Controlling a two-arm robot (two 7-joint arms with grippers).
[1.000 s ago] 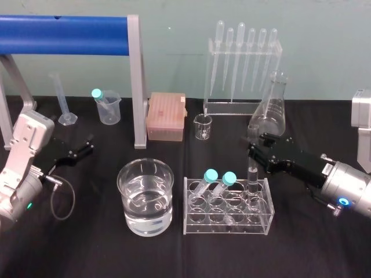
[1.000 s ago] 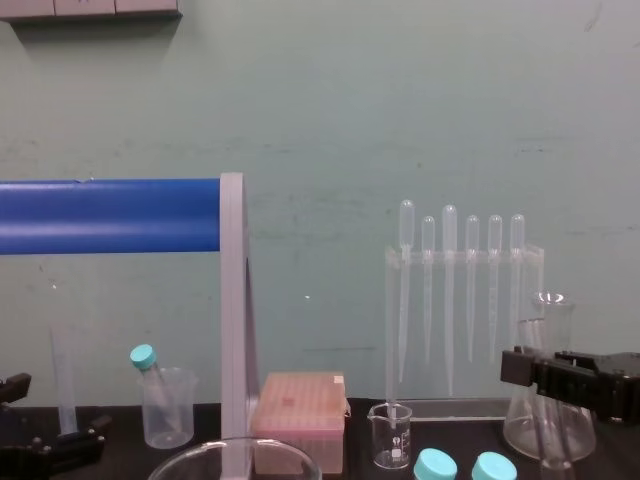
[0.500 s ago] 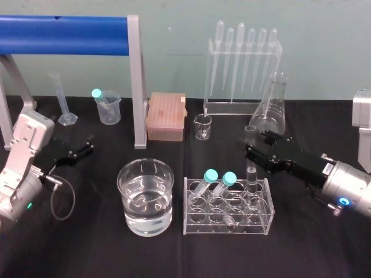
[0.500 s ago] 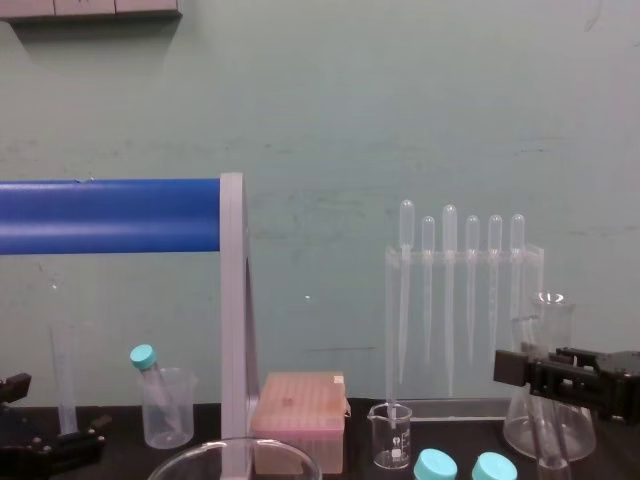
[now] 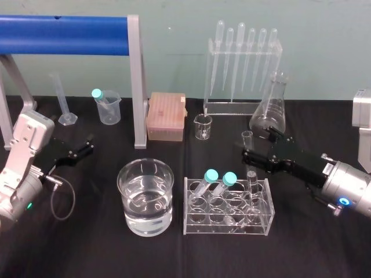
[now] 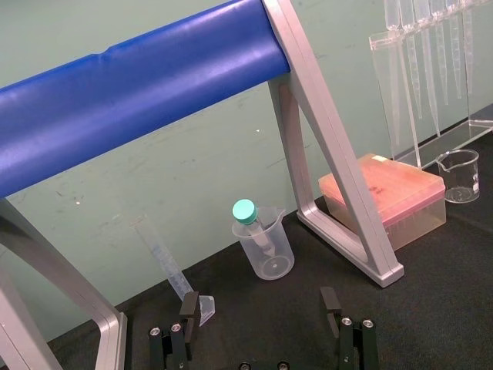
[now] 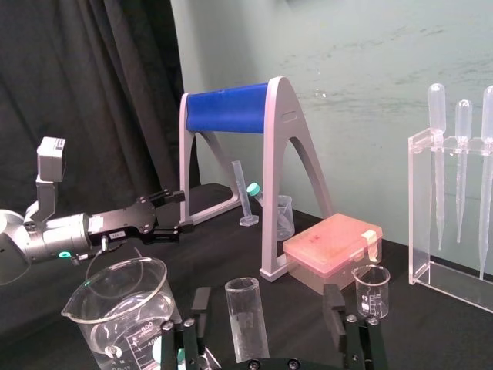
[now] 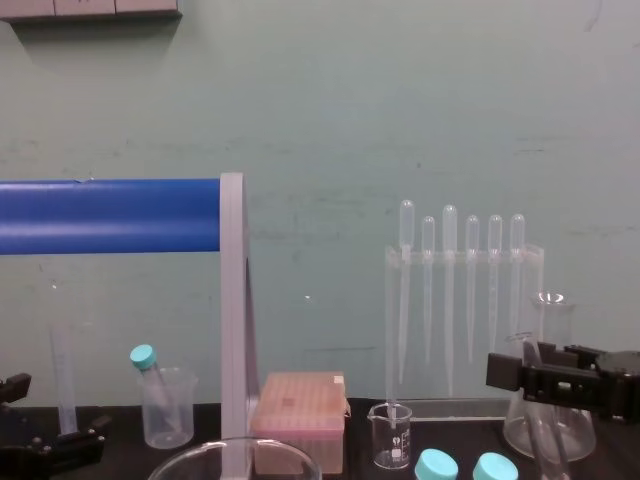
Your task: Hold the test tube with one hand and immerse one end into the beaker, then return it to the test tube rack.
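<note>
The test tube [image 5: 248,145], long and clear with an open rim, stands in the right rear hole of the acrylic test tube rack [image 5: 227,223] and leans slightly. My right gripper [image 5: 257,145] is open around its upper part, both fingers clear of the glass. The right wrist view shows the test tube [image 7: 247,320] free between that gripper's [image 7: 267,314] spread fingers. The beaker [image 5: 145,194], wide and holding water, sits left of the rack. My left gripper [image 5: 87,145] rests open over the table at far left, and its wrist view shows the gripper [image 6: 258,307] with nothing in it.
Two teal-capped tubes [image 5: 210,176] lean in the rack. Behind stand a conical flask [image 5: 271,110], a pipette stand [image 5: 240,63], a small glass beaker [image 5: 203,126], a pink tip box [image 5: 166,116], a plastic beaker [image 5: 108,106] and a graduated cylinder [image 5: 62,101]. A blue-barred frame [image 5: 69,26] spans the back left.
My right gripper has opened and let go of the test tube. The tube has settled a little lower in the rack and now leans. The left arm has not moved.
</note>
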